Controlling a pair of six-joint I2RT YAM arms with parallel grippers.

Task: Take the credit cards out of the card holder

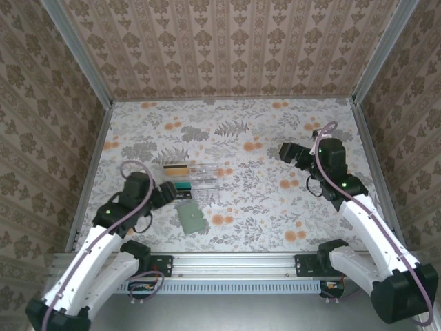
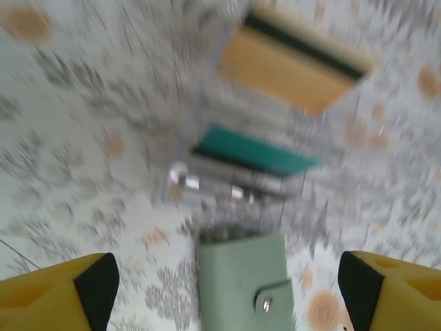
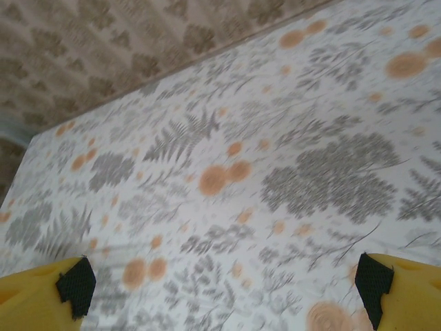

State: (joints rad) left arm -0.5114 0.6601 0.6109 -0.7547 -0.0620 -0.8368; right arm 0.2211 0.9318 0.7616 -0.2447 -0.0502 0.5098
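Inspection from the near edge: the small, flat, pale sage-green soft card holder (image 1: 191, 218) lies folded shut on the flower-patterned table (image 1: 275, 207). Its snap tab appears fastened, though the close view is blurred. It sits just beside the near edge of the clear plastic compartment tray (image 1: 207, 181). A thin teal-green plastic card (image 2: 251, 153) and a tan plastic card with a dark stripe (image 2: 289, 69) rest in that tray. The left gripper (image 1: 167, 192) hangs near the holder's left side, jaws spread wide, gripping nothing. The right gripper (image 1: 288, 153) stands well apart to the right, equally wide and empty. Whether cards remain inside the holder cannot be told. Hazards: a pinch on so flat and soft an item may merely skid it across the table; a low approach may nudge the light tray and spill its cards; a fastened tab would resist one-handed opening.
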